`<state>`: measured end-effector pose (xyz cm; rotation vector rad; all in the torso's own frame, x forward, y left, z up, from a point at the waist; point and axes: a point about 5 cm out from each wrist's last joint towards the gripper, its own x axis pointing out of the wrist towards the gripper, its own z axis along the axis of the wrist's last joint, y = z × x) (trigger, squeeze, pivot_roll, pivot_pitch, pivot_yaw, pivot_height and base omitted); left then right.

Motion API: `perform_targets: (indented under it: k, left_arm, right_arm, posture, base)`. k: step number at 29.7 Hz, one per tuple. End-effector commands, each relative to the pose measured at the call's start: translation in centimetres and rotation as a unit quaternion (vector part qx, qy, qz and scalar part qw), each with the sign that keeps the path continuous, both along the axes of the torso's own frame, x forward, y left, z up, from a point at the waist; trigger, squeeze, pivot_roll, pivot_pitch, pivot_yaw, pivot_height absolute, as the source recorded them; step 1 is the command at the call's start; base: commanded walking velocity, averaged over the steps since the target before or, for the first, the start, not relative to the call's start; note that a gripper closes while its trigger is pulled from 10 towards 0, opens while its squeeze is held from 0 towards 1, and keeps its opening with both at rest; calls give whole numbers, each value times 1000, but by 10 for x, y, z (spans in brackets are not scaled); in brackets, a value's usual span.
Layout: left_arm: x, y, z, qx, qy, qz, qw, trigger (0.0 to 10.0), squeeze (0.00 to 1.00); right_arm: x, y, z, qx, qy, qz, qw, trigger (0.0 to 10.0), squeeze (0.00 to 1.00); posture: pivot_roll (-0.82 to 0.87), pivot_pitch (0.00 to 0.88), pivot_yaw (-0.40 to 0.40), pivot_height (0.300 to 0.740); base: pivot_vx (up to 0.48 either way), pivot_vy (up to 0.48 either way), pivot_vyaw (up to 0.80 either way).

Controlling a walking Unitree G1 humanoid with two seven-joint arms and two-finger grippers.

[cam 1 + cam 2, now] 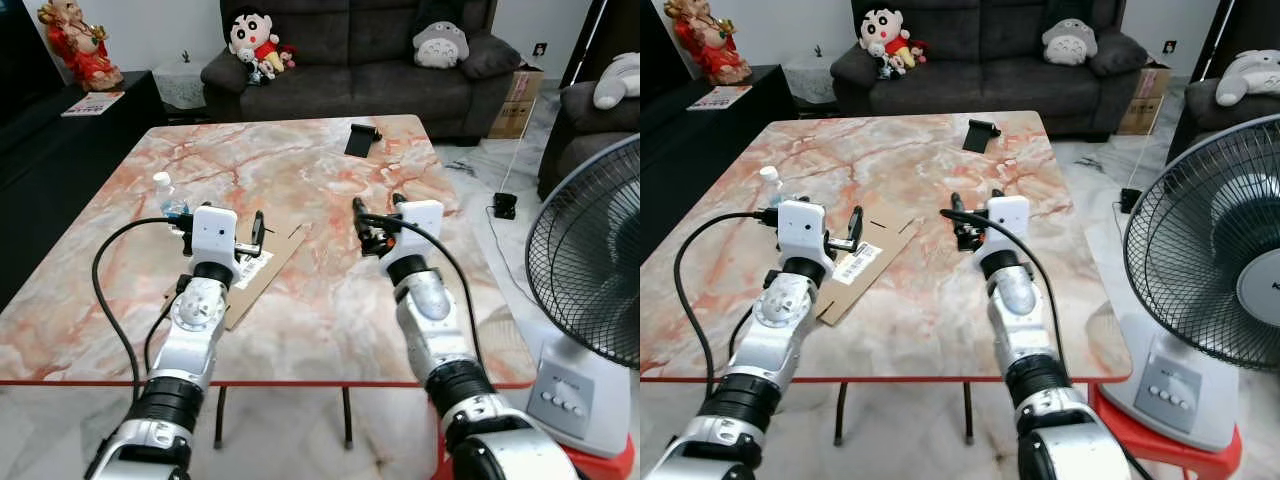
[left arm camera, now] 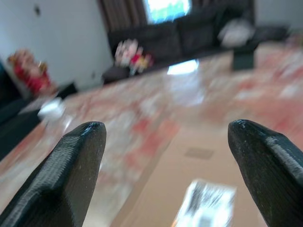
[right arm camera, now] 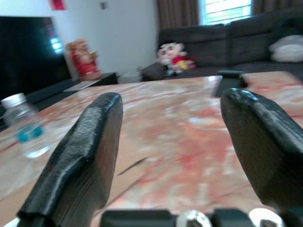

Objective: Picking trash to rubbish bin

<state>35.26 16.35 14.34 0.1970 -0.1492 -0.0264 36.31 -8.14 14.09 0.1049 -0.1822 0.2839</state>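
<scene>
Both arms are stretched over the pink marble table [image 1: 300, 160], probably to reach the trash. The left gripper [image 1: 222, 237] hangs with fingers spread wide and empty; the flat brown cardboard piece with a white label [image 2: 203, 189] lies just under and ahead of them. The small clear plastic bottle [image 3: 26, 127] stands beside it. The right gripper [image 1: 378, 214] is also spread, touching nothing.

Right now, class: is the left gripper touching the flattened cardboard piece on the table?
Apart. In the left wrist view, the left gripper is open with the cardboard lying visibly below and beyond its fingertips, not against them.
</scene>
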Motion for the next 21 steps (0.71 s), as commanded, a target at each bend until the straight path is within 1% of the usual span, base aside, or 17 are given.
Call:
perform_targets:
  k: [1,3,6,9,11,13,14,17,21]
  left_arm:
    - [3,8,-4,17,26,15,999,10000,0]
    - [6,13,-4,20,38,19,999,10000,0]
    - [10,15,-4,25,50,19,998,10000,0]
    - [19,17,-3,33,78,21,996,10000,0]
    - [23,16,-2,35,87,21,995,10000,0]
    - [29,11,-5,35,115,4,993,10000,0]
    - [30,8,-8,26,132,-6,991,10000,0]
    - [32,3,-11,16,153,-20,988,10000,0]
    - [36,-2,-11,12,166,-28,986,10000,0]
  right_arm:
    - [2,2,9,2,-12,4,1000,10000,0]
    - [2,1,8,3,-11,4,1000,10000,0]
    - [2,1,7,3,-10,4,1000,10000,0]
    - [1,2,6,3,-8,6,1000,10000,0]
    - [0,3,6,4,-8,7,1000,10000,0]
    - [0,4,7,5,-9,7,1000,10000,0]
    - [0,4,7,6,-10,7,1000,10000,0]
    - [-1,4,7,6,-10,8,1000,10000,0]
    - [-3,3,5,6,-11,5,1000,10000,0]
  posture:
    - [99,0,54,740]
    - [102,0,53,740]
    - [103,0,53,740]
    - [103,0,55,740]
    - [98,0,56,740]
    - [95,0,58,740]
    - [87,0,59,740]
    - [76,0,65,740]
    - [64,0,69,740]
  base:
    - [0,0,0]
    - [0,0,0]
    - [0,0,0]
    - [0,0,0]
    - [0,0,0]
    - [0,0,0]
    - [0,0,0]
    - [0,0,0]
    - [0,0,0]
